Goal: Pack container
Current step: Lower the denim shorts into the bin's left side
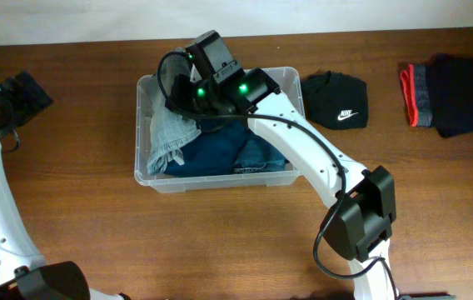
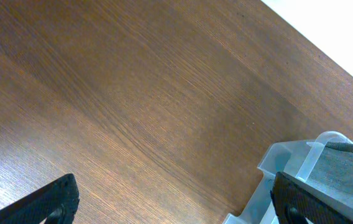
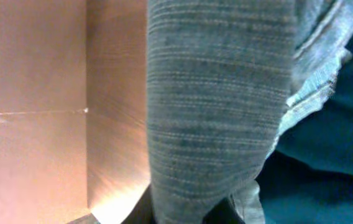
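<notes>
Grey cloth (image 3: pixel 214 112) crowding right wrist view, right claw (image 1: pixel 182 102) tips hidden

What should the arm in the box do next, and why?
Probably the right gripper should lower the grey cloth and lay it flat in the container. The grey cloth still hangs from the gripper, partly inside beside the blue jeans, and the black cap waits on the table.

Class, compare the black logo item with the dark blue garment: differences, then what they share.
The black logo item lies on the table, outside the container; the dark blue garment lies inside it. The black logo item looks smaller than the dark blue garment. Both are dark fabric.
</notes>
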`<state>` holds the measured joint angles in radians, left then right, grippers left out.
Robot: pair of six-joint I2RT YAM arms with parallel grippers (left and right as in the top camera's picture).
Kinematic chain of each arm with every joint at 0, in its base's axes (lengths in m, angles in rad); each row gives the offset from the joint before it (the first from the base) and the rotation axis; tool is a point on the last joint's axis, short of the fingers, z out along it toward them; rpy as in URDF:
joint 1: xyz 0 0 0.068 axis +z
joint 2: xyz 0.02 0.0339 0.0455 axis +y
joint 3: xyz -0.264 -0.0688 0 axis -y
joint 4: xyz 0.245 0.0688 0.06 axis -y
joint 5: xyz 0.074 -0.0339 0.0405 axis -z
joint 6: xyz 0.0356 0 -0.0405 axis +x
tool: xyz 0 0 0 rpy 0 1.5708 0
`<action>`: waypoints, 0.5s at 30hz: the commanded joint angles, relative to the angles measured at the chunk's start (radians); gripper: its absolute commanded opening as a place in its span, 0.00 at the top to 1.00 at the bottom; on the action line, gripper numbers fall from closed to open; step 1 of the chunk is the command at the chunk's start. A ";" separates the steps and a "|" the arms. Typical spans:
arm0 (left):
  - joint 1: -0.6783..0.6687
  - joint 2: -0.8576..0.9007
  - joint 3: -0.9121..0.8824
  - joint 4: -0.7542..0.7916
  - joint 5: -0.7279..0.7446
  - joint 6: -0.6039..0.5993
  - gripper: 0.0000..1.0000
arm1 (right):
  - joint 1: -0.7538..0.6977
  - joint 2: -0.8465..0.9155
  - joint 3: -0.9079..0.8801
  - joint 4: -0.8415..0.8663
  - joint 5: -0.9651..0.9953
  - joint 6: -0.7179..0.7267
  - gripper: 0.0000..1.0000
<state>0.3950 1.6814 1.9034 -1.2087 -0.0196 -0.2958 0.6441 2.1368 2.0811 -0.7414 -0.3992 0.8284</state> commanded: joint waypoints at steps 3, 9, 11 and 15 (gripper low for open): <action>0.003 0.011 -0.005 -0.001 -0.006 -0.006 0.01 | 0.008 -0.002 0.030 -0.117 0.187 -0.072 0.82; 0.003 0.011 -0.005 -0.001 -0.006 -0.006 0.01 | 0.003 -0.002 0.030 -0.249 0.311 -0.118 0.77; 0.003 0.011 -0.005 0.000 -0.006 -0.006 0.01 | 0.001 -0.002 0.030 -0.271 0.312 -0.152 0.57; 0.003 0.011 -0.005 -0.001 -0.006 -0.006 0.01 | 0.001 -0.002 0.030 -0.317 0.350 -0.172 0.20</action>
<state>0.3950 1.6814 1.9034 -1.2087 -0.0196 -0.2958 0.6441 2.1368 2.0861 -1.0416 -0.1158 0.6952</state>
